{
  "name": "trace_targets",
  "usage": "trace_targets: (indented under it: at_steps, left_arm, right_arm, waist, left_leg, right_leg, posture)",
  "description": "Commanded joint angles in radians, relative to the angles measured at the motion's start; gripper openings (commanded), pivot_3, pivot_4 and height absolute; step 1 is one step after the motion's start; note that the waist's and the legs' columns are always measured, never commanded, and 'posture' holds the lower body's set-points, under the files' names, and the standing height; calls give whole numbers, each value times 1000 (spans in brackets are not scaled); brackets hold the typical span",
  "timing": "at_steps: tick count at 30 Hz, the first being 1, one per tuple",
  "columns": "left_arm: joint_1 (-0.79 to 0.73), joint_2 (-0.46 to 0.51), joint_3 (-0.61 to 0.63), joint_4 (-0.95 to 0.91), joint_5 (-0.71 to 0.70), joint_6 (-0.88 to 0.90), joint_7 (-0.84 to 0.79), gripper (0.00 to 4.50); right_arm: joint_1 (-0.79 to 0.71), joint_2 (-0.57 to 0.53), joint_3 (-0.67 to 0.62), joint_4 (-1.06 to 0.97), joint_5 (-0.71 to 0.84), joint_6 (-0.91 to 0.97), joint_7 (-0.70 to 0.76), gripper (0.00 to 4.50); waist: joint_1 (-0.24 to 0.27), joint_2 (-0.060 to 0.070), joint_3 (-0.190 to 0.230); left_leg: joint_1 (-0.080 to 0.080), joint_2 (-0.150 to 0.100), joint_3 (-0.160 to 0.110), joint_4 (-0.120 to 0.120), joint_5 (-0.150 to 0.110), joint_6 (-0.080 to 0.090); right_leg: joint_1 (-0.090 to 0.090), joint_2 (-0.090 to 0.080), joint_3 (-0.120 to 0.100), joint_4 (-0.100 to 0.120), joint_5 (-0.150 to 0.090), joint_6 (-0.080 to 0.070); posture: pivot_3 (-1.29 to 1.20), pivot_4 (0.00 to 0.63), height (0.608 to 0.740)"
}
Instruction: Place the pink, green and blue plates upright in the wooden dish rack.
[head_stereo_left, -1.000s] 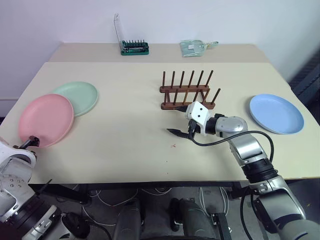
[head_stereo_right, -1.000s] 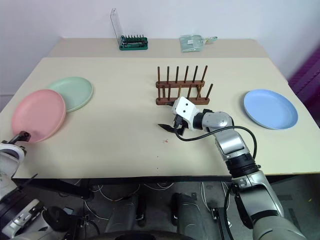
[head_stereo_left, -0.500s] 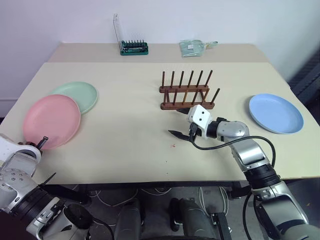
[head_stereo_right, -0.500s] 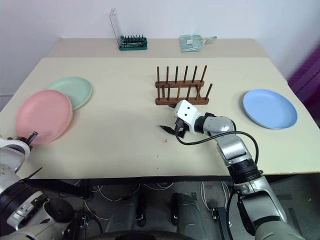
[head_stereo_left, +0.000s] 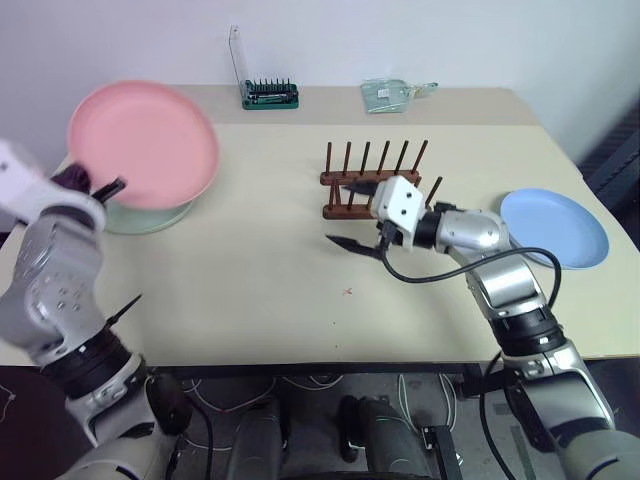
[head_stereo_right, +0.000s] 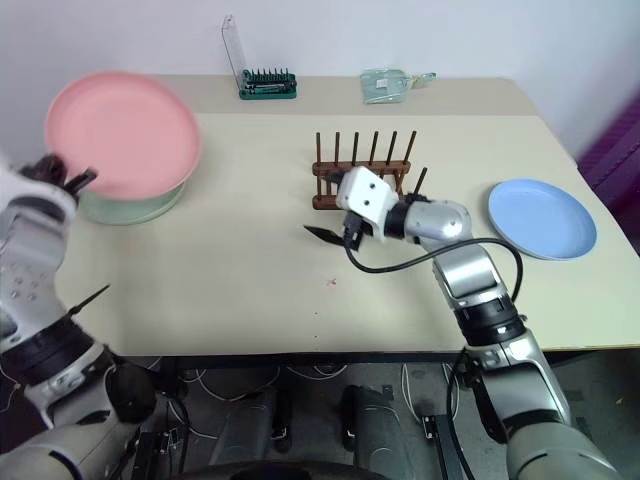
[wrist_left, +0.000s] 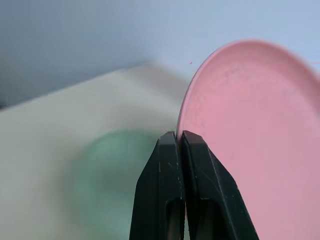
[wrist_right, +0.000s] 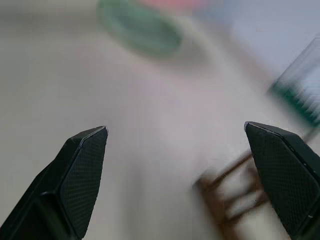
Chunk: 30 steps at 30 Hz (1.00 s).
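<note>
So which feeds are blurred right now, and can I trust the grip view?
Right wrist view: smeared, wooden dish rack soft. Left wrist view: background green plate blurred, but fingers pinching the pink plate rim read sharp. Eye views: mostly crisp.

The beige table (head_stereo_left: 260, 270) carries the green plate (head_stereo_left: 140, 215), wooden dish rack (head_stereo_left: 372, 180), blue plate (head_stereo_left: 555, 228) and green tool holder (head_stereo_left: 268, 95).

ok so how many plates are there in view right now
3. The pink plate is lifted off the table, pinched at its rim by the left gripper. The green plate lies beneath it on the table. The blue plate lies at the table's right side.
</note>
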Motion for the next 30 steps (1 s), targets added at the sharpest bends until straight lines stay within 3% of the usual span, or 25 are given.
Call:
trace_targets:
  at_steps: [1, 6, 10, 17, 21, 27, 29, 30]
  left_arm:
    - [-105, -17, -173, -1, 58, -37, 13, 38]
    - [-192, -89, -283, 45, 86, -64, 17, 38]
    - [-235, -169, -355, 74, 92, -64, 21, 38]
    - [-228, -239, -403, 24, 76, -20, 14, 38]
    - [-208, -268, -402, 0, 67, 8, 23, 0]
    - [-203, -284, -355, -7, 56, 18, 37, 0]
    - [-206, -300, -330, -5, 30, 12, 31, 0]
    - [-209, -319, -308, -7, 10, 1, 36, 286]
  right_arm:
    - [-79, 26, 35, 20, -134, -145, -94, 4500]
    - [-125, 58, 53, 44, -199, -234, -148, 4500]
    - [-176, 77, 95, 102, -360, -302, -265, 4500]
    - [-203, 81, 124, 219, -500, -332, -381, 4500]
    - [-204, 60, 133, 277, -576, -355, -450, 3177]
    - [-208, 51, 124, 289, -622, -355, -510, 45]
    - [-215, 46, 125, 300, -639, -363, -528, 12]
    - [-216, 44, 125, 302, -644, -367, -531, 1]
  waist:
    - [0, 0, 0]
    - [-3, 0, 0]
    - [-8, 0, 0]
    - [-8, 0, 0]
    - [-7, 0, 0]
    - [-10, 0, 0]
    - [-10, 0, 0]
    - [-10, 0, 0]
  left_leg:
    - [0, 0, 0, 0, 1, 2]
    - [0, -1, 1, -2, 2, 3]
    - [0, -1, 1, -2, 2, 3]
    - [0, -1, 2, -2, 2, 2]
    - [0, -1, 2, -2, 2, 2]
    - [0, -1, 1, -2, 2, 2]
    - [0, -1, 0, -2, 2, 2]
    - [0, -1, 0, -2, 2, 2]
  right_leg:
    - [0, 0, 0, -1, 0, 0]
    - [0, 0, 0, -2, 3, 2]
    - [0, 2, 0, -2, 4, 2]
    - [-1, 2, 0, -1, 3, 3]
    - [-1, 2, 0, -1, 3, 4]
    - [-1, 2, 1, -1, 2, 4]
    - [-1, 2, 0, -1, 2, 4]
    - [-1, 2, 0, -1, 2, 4]
  posture:
    - [0, 150, 730]
    - [0, 150, 730]
    - [0, 150, 730]
    - [0, 150, 730]
    - [0, 150, 730]
    - [0, 150, 730]
    - [0, 150, 730]
    - [0, 150, 730]
